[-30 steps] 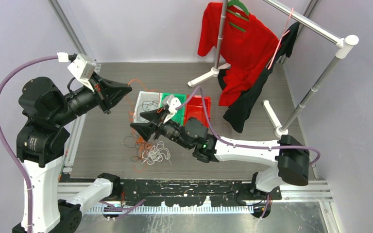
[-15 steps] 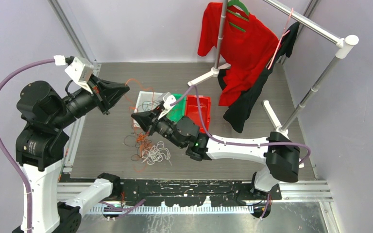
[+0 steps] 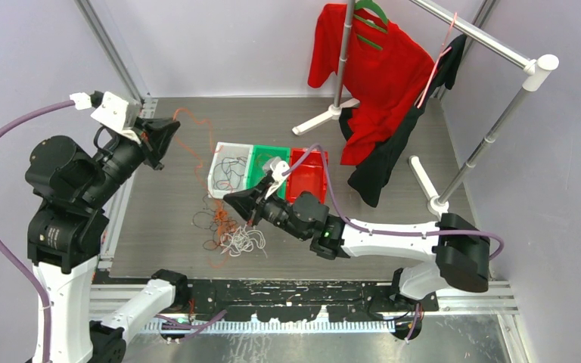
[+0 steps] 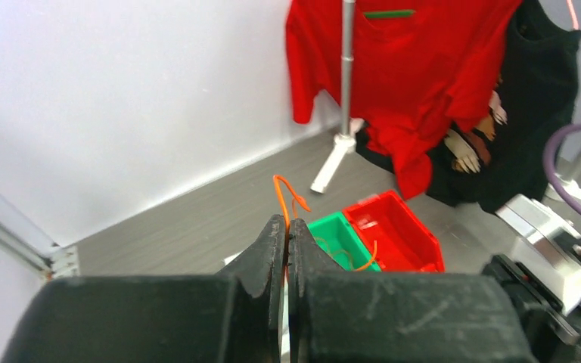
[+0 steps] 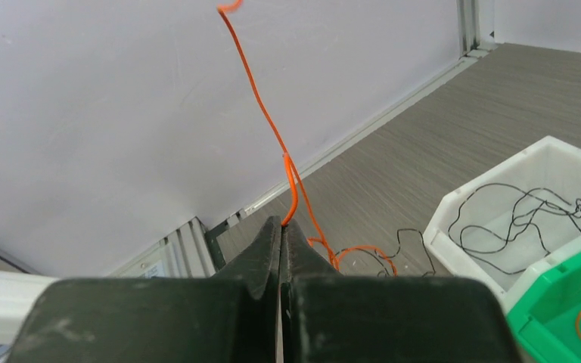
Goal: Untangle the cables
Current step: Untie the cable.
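The cables (image 3: 227, 231) lie as a tangled bunch of orange, black and white wires on the grey floor in front of the bins. One orange cable (image 3: 197, 151) runs slack from the bunch up to my left gripper (image 3: 174, 125), which is shut on it; its curly end (image 4: 281, 198) sticks out past the tips (image 4: 287, 223). My right gripper (image 3: 231, 201) sits just above the bunch, shut on the same orange cable (image 5: 261, 113), which rises from its tips (image 5: 281, 224).
A white bin (image 3: 231, 144) with black wires, a green bin (image 3: 265, 149) with an orange wire and a red bin (image 3: 321, 155) stand in a row behind the bunch. A clothes rack with a red shirt (image 3: 382, 68) and a black garment (image 3: 378, 162) stands at the back right.
My right gripper went from open to shut on the orange cable and shifted slightly right. My left gripper drew back to the left and away, pulling the slack orange cable along.
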Available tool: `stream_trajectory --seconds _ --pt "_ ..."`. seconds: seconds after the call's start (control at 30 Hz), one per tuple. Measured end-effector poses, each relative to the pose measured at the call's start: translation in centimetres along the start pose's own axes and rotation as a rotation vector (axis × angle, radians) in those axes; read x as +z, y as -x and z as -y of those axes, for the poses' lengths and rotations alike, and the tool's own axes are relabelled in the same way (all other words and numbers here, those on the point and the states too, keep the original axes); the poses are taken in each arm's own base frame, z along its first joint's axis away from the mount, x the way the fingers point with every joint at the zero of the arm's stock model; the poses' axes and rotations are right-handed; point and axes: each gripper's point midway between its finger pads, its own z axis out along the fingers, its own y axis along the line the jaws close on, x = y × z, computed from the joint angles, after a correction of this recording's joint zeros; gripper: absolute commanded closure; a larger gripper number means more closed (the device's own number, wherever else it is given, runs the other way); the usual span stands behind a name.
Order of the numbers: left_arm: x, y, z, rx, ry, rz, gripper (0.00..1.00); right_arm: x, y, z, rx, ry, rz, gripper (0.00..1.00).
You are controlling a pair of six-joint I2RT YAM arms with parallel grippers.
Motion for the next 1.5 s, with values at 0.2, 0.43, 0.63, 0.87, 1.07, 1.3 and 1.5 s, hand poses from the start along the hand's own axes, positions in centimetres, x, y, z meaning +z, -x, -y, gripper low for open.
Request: stream_trajectory --seconds 0.2,0.43,0.63,0.87,1.07,1.3,1.5 --pt "-0.5 2.1 -2.0 0.068 0.107 0.088 1.00 -2.2 -1.3 1.2 0.007 -0.030 -0.049 0.99" --pt "-0.9 6.4 -3.2 0.178 0.166 0.194 1.00 -5.5 -3.8 5.2 -0.017 -0.142 -0.119 0.99" --pt "-2.2 12.3 -3.4 0.250 0.189 0.343 1.00 -9.1 -7.6 8.8 -0.051 -0.270 -0.250 0.99" --pt "-4.5 17.4 -3.6 0.331 0.243 0.512 1.00 -11.5 -10.1 11.4 -0.073 -0.404 -0.360 0.79" --pt "-5.2 18.7 -2.4 0.328 0.193 0.567 1.00 -12.5 -8.4 11.9 -0.142 -0.440 -0.371 0.44" --pt "-4.0 17.1 0.4 0.250 0.014 0.523 1.00 -7.4 -0.4 4.6 -0.147 -0.158 -0.230 0.24" --pt "-2.5 15.3 1.5 0.176 -0.071 0.459 1.00 -1.8 2.9 -1.1 -0.164 0.087 -0.129 0.23"
